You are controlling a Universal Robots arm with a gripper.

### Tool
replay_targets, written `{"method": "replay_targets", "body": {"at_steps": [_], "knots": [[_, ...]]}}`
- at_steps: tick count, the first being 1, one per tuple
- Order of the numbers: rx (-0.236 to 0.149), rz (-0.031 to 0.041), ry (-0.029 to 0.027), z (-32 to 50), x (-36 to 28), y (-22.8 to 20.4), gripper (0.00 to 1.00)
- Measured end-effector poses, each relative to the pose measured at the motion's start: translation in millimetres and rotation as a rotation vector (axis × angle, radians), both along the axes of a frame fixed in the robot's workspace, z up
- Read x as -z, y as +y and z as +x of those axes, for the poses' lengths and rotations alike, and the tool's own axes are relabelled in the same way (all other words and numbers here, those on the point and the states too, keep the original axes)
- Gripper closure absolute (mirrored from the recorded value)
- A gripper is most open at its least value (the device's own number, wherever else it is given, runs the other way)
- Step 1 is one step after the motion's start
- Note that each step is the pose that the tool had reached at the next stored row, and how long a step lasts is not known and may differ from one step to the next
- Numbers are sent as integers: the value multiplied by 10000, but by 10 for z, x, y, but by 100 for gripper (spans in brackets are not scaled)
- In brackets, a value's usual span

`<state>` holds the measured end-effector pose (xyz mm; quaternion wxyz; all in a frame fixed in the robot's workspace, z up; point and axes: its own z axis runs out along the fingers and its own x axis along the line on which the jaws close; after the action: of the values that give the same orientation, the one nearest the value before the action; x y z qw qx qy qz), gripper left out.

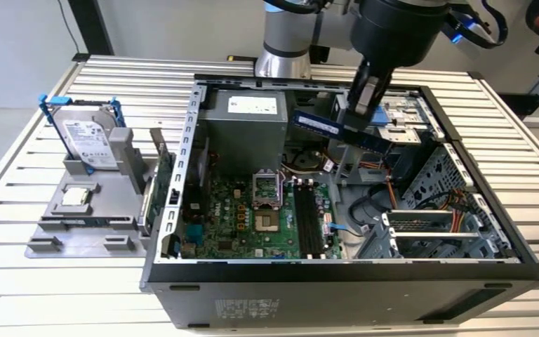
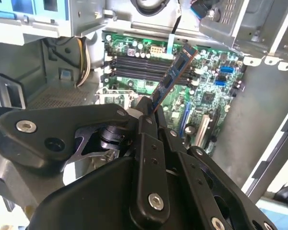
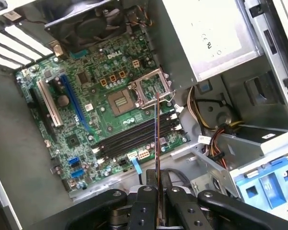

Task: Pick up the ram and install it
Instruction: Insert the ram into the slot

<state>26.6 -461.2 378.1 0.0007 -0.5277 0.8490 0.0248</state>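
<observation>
The ram (image 1: 330, 130) is a long narrow stick with a white label, held tilted in the air above the open computer case (image 1: 344, 270). My gripper (image 1: 356, 126) is shut on its middle, over the case's back right part in the exterior view. In the second wrist view the ram (image 2: 175, 72) juts out from the gripper (image 2: 148, 112) toward the motherboard. Seen edge-on in the first wrist view, the ram (image 3: 157, 143) rises from the gripper (image 3: 158, 189) over the black memory slots (image 3: 134, 136). Those slots (image 1: 309, 217) lie below, apart from the stick.
A power supply (image 1: 241, 130) and a drive cage (image 1: 410, 116) flank the gripper inside the case. The CPU socket (image 1: 264, 189) lies beside the slots. At the exterior view's left, a grey stand (image 1: 82, 232) holds a blue-framed hard drive (image 1: 90, 140) and a green card (image 1: 157, 179).
</observation>
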Motion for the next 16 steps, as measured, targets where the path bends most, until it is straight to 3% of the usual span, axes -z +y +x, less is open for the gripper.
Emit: {"method": "replay_targets", "body": {"at_steps": [16], "knots": [[2061,0,0,0,0,0,100]]}}
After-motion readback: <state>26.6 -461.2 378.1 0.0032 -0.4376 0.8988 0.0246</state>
